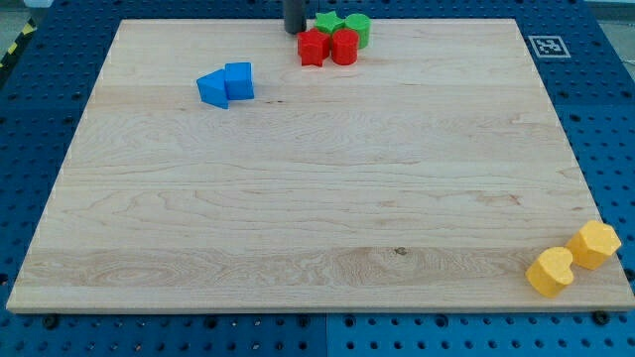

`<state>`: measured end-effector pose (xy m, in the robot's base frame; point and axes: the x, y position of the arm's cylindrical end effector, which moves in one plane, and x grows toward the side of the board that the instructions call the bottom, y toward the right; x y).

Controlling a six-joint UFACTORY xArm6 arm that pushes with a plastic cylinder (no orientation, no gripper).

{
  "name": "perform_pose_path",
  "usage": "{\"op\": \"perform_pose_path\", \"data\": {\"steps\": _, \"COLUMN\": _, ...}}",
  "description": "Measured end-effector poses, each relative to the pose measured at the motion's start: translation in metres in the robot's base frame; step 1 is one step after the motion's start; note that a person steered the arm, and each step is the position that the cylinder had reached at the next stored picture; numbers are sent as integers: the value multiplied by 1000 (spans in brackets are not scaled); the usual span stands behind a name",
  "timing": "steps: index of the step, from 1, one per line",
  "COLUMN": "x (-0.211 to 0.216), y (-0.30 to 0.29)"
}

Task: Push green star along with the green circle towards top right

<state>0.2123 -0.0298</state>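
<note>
The green star [326, 22] and the green circle [357, 26] sit side by side at the board's top edge, a little right of the middle. A red star-like block [313, 47] and a red round block [344, 47] touch them from below. My tip [295, 32] is just left of the green star and above-left of the red star-like block, close to both; I cannot tell if it touches them.
Two blue blocks [226, 83] lie together at the upper left. Two yellow blocks [573, 258] lie at the bottom right corner. A marker tag [544, 45] is at the board's top right corner. The wooden board [298, 198] rests on a blue pegboard.
</note>
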Motion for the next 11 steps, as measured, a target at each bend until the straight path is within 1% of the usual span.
{"op": "perform_pose_path", "data": {"steps": 1, "x": 8, "y": 25}}
{"op": "perform_pose_path", "data": {"steps": 7, "x": 8, "y": 137}}
{"op": "perform_pose_path", "data": {"steps": 9, "x": 8, "y": 189}}
{"op": "perform_pose_path", "data": {"steps": 10, "x": 3, "y": 183}}
{"op": "perform_pose_path", "data": {"steps": 11, "x": -7, "y": 147}}
